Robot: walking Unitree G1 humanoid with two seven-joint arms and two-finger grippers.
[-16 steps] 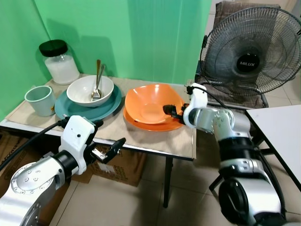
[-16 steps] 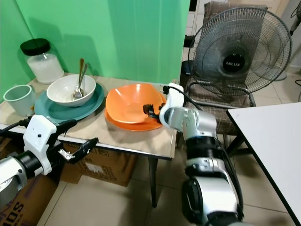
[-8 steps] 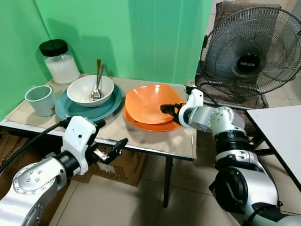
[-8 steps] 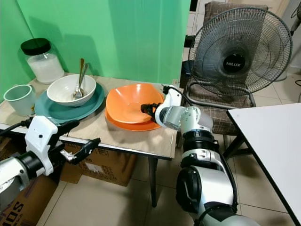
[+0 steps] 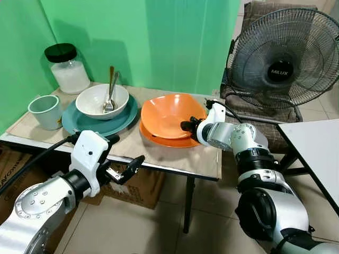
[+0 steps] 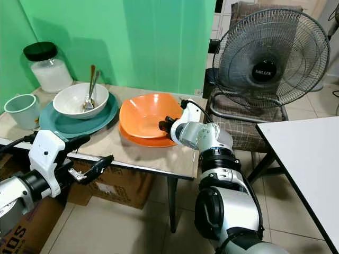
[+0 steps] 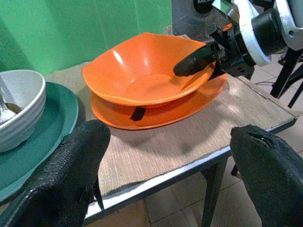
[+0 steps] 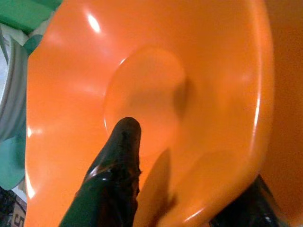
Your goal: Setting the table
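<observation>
Right gripper (image 5: 186, 126) straddles orange bowl (image 5: 169, 114) rim atop orange plate (image 5: 175, 138); white bowl (image 5: 100, 100) and fan (image 5: 280, 55) flank; left gripper (image 5: 124, 169) spread open.

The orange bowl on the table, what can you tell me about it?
The orange bowl is glossy, plastic-looking, with a wavy squarish rim and an empty inside. It sits tilted on an orange plate on the table mat. The right gripper straddles its rim, one black finger inside, one underneath.
</observation>
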